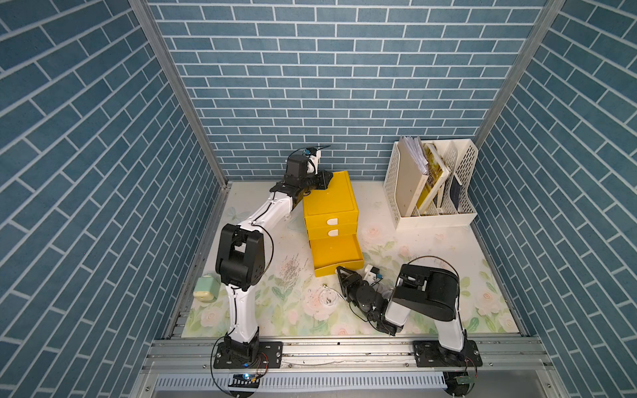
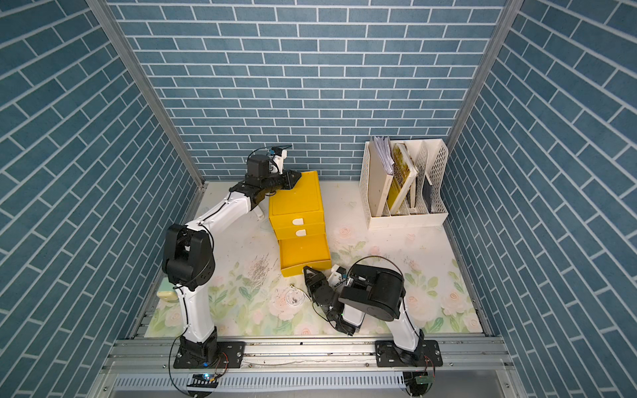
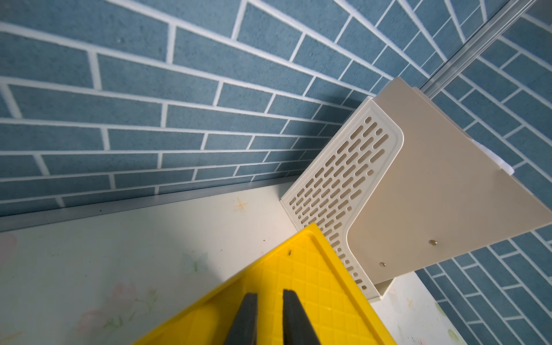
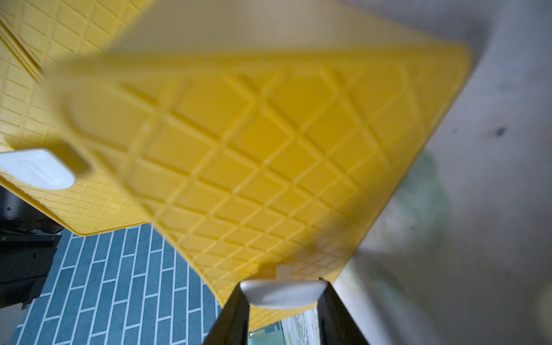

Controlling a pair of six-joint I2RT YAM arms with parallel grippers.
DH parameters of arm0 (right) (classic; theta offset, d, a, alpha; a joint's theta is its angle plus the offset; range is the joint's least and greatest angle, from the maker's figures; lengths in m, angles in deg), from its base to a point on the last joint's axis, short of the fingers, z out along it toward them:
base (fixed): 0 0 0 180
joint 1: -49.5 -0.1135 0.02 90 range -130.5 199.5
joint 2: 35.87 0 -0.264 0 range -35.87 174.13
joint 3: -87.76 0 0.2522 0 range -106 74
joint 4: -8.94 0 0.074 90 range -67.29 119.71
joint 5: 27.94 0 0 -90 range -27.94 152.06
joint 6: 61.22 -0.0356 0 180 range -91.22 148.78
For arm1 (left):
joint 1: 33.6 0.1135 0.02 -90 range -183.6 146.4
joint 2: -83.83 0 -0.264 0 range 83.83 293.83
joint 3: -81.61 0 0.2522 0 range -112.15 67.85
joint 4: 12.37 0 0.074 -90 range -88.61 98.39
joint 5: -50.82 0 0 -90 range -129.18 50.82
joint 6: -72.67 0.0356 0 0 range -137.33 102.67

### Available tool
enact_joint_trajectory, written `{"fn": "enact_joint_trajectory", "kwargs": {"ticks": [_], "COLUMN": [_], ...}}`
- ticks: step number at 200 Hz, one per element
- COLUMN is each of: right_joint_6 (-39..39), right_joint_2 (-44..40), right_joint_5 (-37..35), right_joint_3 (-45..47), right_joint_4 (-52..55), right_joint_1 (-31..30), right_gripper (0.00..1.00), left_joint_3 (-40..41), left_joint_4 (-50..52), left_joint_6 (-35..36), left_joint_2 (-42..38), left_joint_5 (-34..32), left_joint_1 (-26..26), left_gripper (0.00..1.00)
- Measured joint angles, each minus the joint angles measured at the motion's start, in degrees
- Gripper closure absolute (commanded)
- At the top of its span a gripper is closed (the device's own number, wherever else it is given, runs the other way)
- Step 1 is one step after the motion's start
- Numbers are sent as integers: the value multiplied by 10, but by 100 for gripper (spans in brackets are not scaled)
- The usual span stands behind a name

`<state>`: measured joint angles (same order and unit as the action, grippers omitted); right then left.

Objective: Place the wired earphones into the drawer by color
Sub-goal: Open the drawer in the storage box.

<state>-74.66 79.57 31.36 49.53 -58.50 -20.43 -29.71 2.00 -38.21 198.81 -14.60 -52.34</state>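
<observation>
In both top views a glossy yellow plastic cabinet [image 1: 329,203] of three drawers stood toward the back of the rose-printed table [image 1: 480,263], with its bottom drawer [image 1: 336,249] pulled out as a shallow open box. The wired earphones [image 1: 327,297] lay on the table just in front of that drawer. They showed as one small loose coil of thin pale cable, faint against the printed flowers, the earbuds too small to make out. The black, angular right pincer [image 1: 341,272] sat at the drawer's front edge, near the coil. The left pincer [image 1: 322,180] rested on the cabinet's back corner. A white slotted file rack [image 1: 434,220] holding books stood well apart by the back wall. A pale green rounded box [image 1: 205,293] sat at the table's edge beside the left arm.

In the left wrist view the left pincer [image 3: 270,294] lay over the cabinet's lid, which was moulded in a raised diamond grid. Its dark fingers [image 3: 248,316] stood slightly parted over bare plastic. The rack's perforated side rose just beyond the lid's corner, against a blue brick-patterned wall [image 3: 149,104].

In the right wrist view, blurred, the same diamond quilting covered the drawer's yellow front. The right pincer [image 4: 282,288] was clamped on the white handle [image 4: 280,295], a smooth rounded tab
</observation>
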Motion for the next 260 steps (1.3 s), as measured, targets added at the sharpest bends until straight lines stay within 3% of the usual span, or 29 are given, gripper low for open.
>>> {"fn": "enact_joint_trajectory", "kwargs": {"ticks": [55, 93, 131, 185, 260], "right_joint_6": [-13, -16, -16, -5, 47], "right_joint_2": [-22, -27, -41, -101, -275], "right_joint_5": [-13, -19, -14, -14, -18], "right_joint_3": [0, -1, 0, 15, 35], "right_joint_4": [40, 52, 102, 174, 302], "right_joint_1": [-16, -21, -24, -24, -24], "right_gripper": [68, 60, 43, 40, 40], "left_joint_3": [0, 0, 4, -12, -129], "left_joint_4": [0, 1, 18, 49, 199], "left_joint_6": [-3, -7, -28, -52, -68], "left_joint_2": [0, -1, -15, -23, -17], "left_joint_5": [-10, -14, -6, 6, 3], "left_joint_1": [-3, -6, -11, -14, -13], "left_gripper": [79, 76, 50, 24, 12]}}
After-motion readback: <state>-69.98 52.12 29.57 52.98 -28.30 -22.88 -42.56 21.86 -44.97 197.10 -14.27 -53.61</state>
